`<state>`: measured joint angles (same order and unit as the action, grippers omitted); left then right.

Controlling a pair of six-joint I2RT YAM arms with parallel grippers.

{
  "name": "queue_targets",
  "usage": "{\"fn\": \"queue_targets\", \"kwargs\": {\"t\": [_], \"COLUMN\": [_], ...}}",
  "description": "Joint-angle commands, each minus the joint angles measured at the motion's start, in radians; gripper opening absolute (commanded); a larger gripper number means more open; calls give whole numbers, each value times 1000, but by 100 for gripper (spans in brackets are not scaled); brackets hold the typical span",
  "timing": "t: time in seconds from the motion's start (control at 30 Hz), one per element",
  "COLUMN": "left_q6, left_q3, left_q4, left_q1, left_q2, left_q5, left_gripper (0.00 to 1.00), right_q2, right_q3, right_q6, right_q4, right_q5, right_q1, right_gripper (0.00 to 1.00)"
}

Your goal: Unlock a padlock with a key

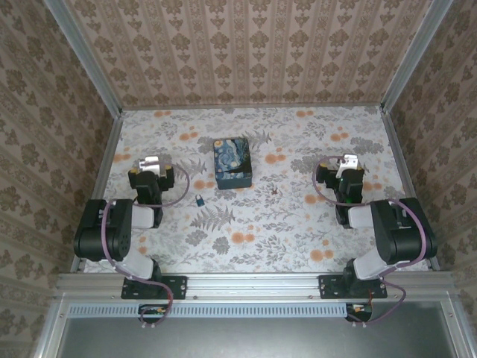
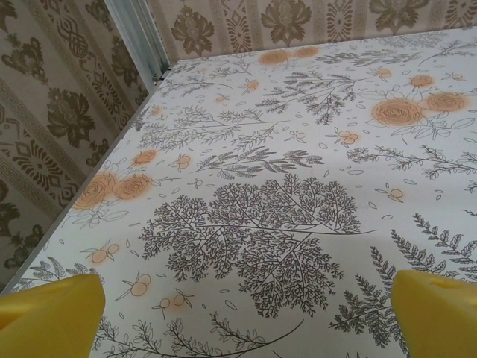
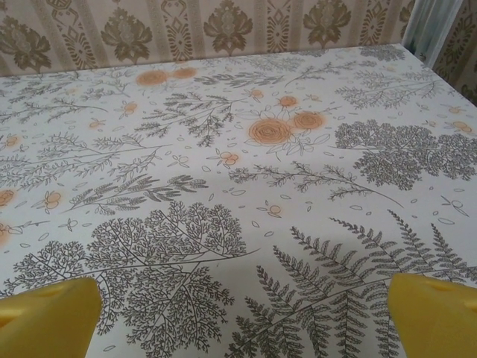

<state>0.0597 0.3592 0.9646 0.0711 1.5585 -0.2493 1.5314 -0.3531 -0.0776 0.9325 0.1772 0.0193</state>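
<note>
Seen from above: a desk (image 1: 253, 239) papered in a floral and fern print, walled on three sides by damask-patterned panels (image 1: 246, 52). Toward the far middle, a rectangular blue box (image 1: 232, 163) with a starry-night print, lying flat. At either side, the left arm (image 1: 112, 227) and right arm (image 1: 395, 231), folded. The left claw (image 1: 153, 165) and right claw (image 1: 344, 167) are both released, grasping nothing, well apart from the box and from each other.

First task item, the padlock (image 1: 200, 199): tiny, with a blue-teal body and a thin dark shackle that is barely resolved. Lies on the bare desk just near and left of the box's near left corner, between the box and the left arm, touching neither.

Second task item, the key (image 1: 275, 191): smaller again, a thin dark reddish-brown sliver. Lies on the desk to the right of the box's near right corner, apart from it and well short of the right claw. Which way either item points is too small to tell.

From the left wrist: yellow fingertips (image 2: 48, 317) at the two lower corners, spread wide over the leaf print, with a metal corner post (image 2: 138, 37) beyond. From the right wrist: yellow fingertips (image 3: 45, 317) likewise spread wide over fern print, with the far wall along the top.

From above, the layout of box, padlock and key; from the wrists, the gap of each claw and the fine detail of the print.
</note>
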Motion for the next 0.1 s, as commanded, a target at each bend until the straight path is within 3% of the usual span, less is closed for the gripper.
{"fn": "queue_targets", "kwargs": {"t": [0.0, 0.07], "left_q6": [-19, -18], "left_q3": [1, 1], "left_q4": [-7, -6], "left_q1": [-4, -4], "left_q2": [-12, -12], "left_q5": [20, 20], "left_gripper": [100, 100], "right_q2": [4, 3], "right_q3": [-29, -16], "right_q6": [14, 20], "right_q4": [-20, 3], "right_q5": [28, 18], "right_q1": [15, 19], "right_gripper": [100, 100]}}
